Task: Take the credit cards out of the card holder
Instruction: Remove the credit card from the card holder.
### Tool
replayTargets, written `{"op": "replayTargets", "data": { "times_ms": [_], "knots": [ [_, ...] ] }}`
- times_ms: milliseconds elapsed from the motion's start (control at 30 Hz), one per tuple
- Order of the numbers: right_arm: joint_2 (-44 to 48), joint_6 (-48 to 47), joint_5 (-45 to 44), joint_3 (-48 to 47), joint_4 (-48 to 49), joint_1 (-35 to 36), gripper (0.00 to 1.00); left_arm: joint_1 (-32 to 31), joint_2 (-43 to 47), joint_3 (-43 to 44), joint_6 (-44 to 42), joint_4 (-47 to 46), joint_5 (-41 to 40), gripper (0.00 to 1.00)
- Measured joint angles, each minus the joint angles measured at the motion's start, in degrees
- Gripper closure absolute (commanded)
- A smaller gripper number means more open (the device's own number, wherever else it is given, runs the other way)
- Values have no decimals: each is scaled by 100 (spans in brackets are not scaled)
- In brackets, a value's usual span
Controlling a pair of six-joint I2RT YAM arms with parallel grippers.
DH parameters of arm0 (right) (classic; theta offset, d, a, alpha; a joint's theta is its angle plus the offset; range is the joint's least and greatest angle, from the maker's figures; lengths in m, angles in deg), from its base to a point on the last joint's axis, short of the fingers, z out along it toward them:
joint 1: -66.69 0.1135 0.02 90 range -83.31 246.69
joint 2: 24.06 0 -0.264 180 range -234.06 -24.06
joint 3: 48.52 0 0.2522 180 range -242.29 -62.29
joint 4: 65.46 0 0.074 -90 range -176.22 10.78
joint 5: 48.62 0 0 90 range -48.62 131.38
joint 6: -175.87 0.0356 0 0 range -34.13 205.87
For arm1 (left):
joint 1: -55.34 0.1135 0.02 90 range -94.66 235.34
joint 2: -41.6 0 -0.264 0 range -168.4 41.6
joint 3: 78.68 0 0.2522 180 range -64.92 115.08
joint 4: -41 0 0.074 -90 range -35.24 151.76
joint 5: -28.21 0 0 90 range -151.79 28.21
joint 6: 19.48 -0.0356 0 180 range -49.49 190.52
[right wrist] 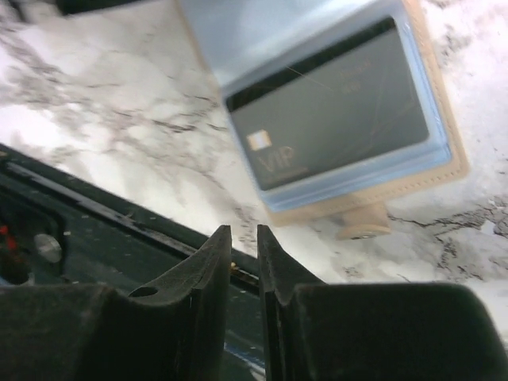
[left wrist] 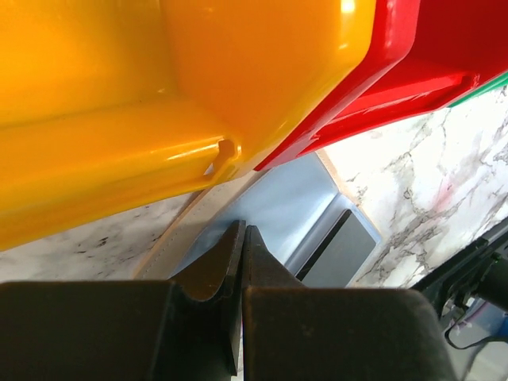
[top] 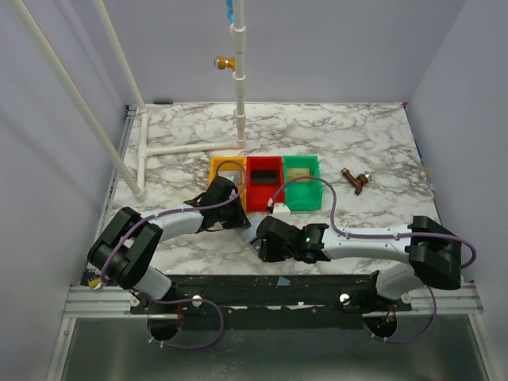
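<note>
The holder (right wrist: 262,48) lies open on the marble table (top: 357,143), just in front of the yellow tray (left wrist: 119,95) and red tray (left wrist: 413,55). A grey card (right wrist: 333,119) marked VIP sits in its clear pocket, and a tan snap tab (right wrist: 361,224) sticks out from the edge.

The left gripper (left wrist: 242,238) is fully closed, its fingers pressed together with the tips over the holder's grey-blue lining. Whether they pinch or only press the lining cannot be told. The right gripper (right wrist: 244,238) has its fingers (right wrist: 213,266) a narrow slit apart with nothing between them. It hangs near the table's front edge, just short of the holder and not touching it.

Only the right wrist view shows the card's VIP mark and the tab. The left wrist view shows the holder's fold running under the tray rims, and the card's face at a slant. From above the arms hide the holder; that view shows the green tray (top: 302,184) beside the red one and a brown fitting (top: 357,181) further right
</note>
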Motion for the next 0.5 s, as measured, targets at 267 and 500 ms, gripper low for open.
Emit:
{"op": "replayTargets", "data": {
  "times_ms": [267, 500],
  "knots": [
    [-407, 162, 0, 411, -57, -96, 81, -4, 348, -323, -63, -2, -116, 99],
    [-179, 284, -2, 691, 66, -605, 82, -197, 505, -518, -44, -168, -225, 99]
  ]
}}
